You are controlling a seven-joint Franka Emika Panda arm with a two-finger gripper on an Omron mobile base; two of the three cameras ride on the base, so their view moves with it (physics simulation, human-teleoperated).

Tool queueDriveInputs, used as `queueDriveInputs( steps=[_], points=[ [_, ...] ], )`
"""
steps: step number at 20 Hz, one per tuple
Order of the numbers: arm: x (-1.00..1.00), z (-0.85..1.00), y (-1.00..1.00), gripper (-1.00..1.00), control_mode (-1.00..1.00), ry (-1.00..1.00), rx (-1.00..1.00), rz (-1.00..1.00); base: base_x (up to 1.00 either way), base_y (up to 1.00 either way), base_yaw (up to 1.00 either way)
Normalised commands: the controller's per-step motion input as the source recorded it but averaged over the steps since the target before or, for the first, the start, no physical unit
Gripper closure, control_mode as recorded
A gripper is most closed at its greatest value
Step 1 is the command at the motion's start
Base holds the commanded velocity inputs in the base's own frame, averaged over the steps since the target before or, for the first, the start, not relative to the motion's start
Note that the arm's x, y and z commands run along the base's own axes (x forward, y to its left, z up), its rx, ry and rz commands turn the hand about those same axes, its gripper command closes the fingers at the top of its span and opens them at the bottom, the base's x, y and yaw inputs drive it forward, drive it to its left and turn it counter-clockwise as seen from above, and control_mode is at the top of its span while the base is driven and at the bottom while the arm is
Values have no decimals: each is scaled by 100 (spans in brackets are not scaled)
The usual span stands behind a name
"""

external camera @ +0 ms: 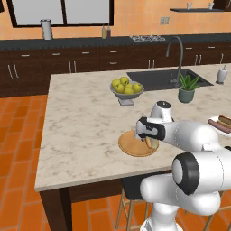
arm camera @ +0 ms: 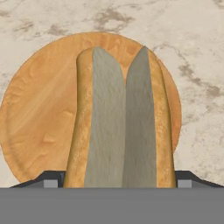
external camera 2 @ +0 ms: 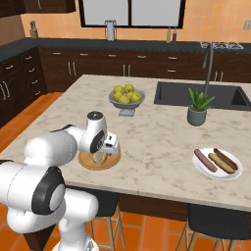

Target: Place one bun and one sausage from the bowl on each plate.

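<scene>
The pincer (arm camera: 119,180) points down over the orange plate (arm camera: 39,113), which sits near the front edge of the tabletop (external camera 2: 157,132). Its jaws stand wide with the bun (arm camera: 122,118) between them. The bun's two crusts sit against the finger tips, so I read this as a grasp on the bun, not a release. The bun is slit open along its top and lies off the middle of the plate. One end reaches close to the far rim. Whether its underside already rests on the plate I cannot tell.

The step in hand looks like setting the bun down. To do it well, lower straight until the bun is bedded on the plate, then part the jaws evenly. That way neither pad drags it toward the rim. Lift straight up afterwards, with no sideways sweep, since the bun is light and could roll. Keep the slit facing up, as a sausage probably belongs in it later.

Well apart to the right, the white plate (external camera 2: 198,170) carries three long pieces, at least one a reddish sausage (external camera 2: 205,160). Farther back stand a grey fruit bowl (external camera 2: 113,101) and a potted plant (external camera 2: 197,110) beside the sink (external camera 2: 196,93). None of them crowds the way.
</scene>
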Motion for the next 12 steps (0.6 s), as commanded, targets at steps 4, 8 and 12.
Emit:
queueDriveInputs(
  steps=[4, 8, 12],
  points=[
    [0, 0, 0, -100, -100, 0, 0, 0, 0, 0, 0],
    [0, 0, 0, -100, -100, 0, 0, 0, 0, 0, 0],
    [-1, 0, 0, -100, -100, 0, 0, 0, 0, 0, 0]
  ],
)
